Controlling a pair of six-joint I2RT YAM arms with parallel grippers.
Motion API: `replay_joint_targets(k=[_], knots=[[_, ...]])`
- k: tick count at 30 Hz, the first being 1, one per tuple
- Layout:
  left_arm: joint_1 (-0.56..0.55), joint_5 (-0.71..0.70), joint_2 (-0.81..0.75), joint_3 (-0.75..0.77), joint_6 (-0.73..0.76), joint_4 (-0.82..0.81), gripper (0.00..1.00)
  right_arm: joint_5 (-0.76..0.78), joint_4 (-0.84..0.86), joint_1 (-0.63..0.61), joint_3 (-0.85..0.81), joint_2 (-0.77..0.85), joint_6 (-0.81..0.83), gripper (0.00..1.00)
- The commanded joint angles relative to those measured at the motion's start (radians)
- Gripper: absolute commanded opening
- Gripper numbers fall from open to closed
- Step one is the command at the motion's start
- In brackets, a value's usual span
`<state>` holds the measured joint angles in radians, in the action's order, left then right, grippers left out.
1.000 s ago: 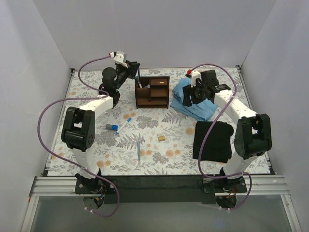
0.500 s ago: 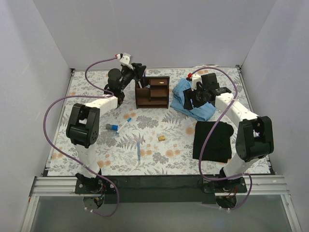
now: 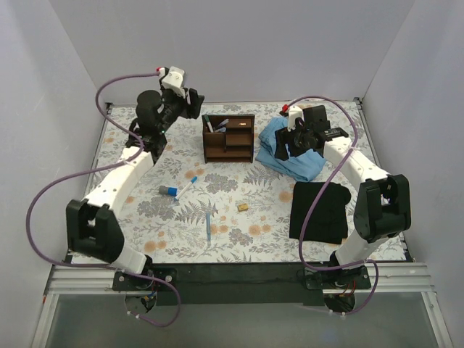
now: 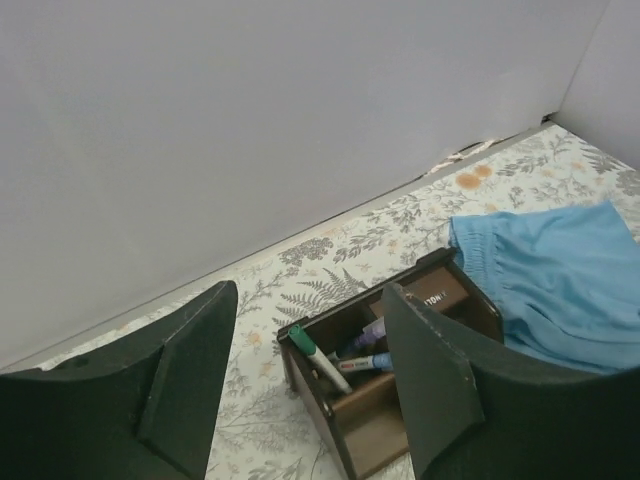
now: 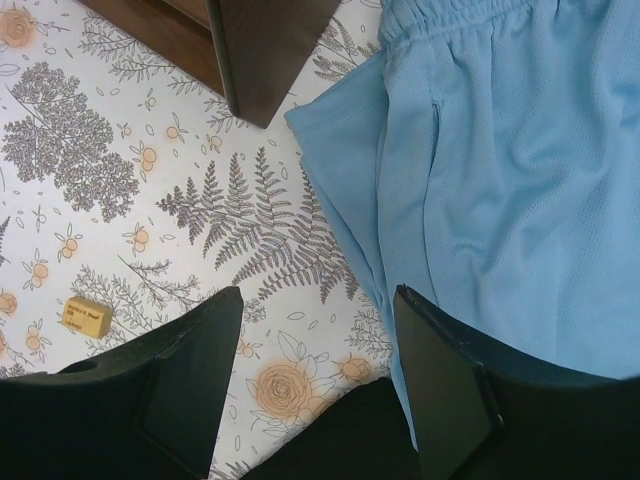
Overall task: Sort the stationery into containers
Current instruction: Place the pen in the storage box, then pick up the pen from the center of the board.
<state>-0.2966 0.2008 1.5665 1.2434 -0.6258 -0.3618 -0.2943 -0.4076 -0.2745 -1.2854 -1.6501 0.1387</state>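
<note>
The dark brown wooden organizer (image 3: 228, 138) stands at the back middle of the table, and its tall slot holds a green-capped marker (image 4: 317, 359) and a blue-ended pen (image 4: 368, 363). My left gripper (image 3: 193, 103) hovers above and to the left of it, open and empty (image 4: 310, 297). On the table lie a short blue-and-white cylinder (image 3: 168, 191), a white-and-blue pen (image 3: 186, 185), a blue pen (image 3: 208, 226) and a tan block (image 3: 243, 206). My right gripper (image 3: 291, 141) hangs open and empty (image 5: 318, 300) over the light blue cloth's edge.
A light blue cloth (image 3: 291, 151) lies right of the organizer, and a black cloth (image 3: 320, 211) in front of it near the right arm. The back wall rises just behind the left gripper. The tan block (image 5: 85, 315) shows left of the right gripper's fingers.
My left gripper has opened, let go of a marker into the organizer's slot, and drawn back up and to the left. The right arm has barely moved.
</note>
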Motion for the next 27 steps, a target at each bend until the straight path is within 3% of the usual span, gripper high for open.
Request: replay_joint_targets(k=[1, 4, 5, 6, 13, 27], knots=[[0.01, 0.078, -0.154, 0.111, 0.158, 0.849, 0.56, -0.038, 0.032, 0.004, -0.019, 0.035, 0.025, 0.72], [0.008, 0.147, -0.161, 0.05, 0.219, 1.08, 0.55, -0.045, 0.042, 0.004, 0.003, 0.058, 0.033, 0.72], [0.007, 0.149, -0.151, 0.03, 0.227, 1.119, 0.49, -0.045, 0.043, 0.003, 0.014, 0.062, 0.035, 0.72], [0.005, 0.112, -0.142, 0.001, 0.227, 1.132, 0.49, -0.045, 0.043, 0.004, 0.02, 0.07, 0.03, 0.72], [0.007, 0.012, -0.044, -0.127, 0.233, 1.043, 0.45, -0.092, 0.035, 0.004, 0.041, 0.09, 0.009, 0.73], [0.007, -0.009, 0.122, -0.098, 0.195, 0.95, 0.46, -0.101, 0.047, 0.004, 0.103, 0.122, -0.001, 0.73]])
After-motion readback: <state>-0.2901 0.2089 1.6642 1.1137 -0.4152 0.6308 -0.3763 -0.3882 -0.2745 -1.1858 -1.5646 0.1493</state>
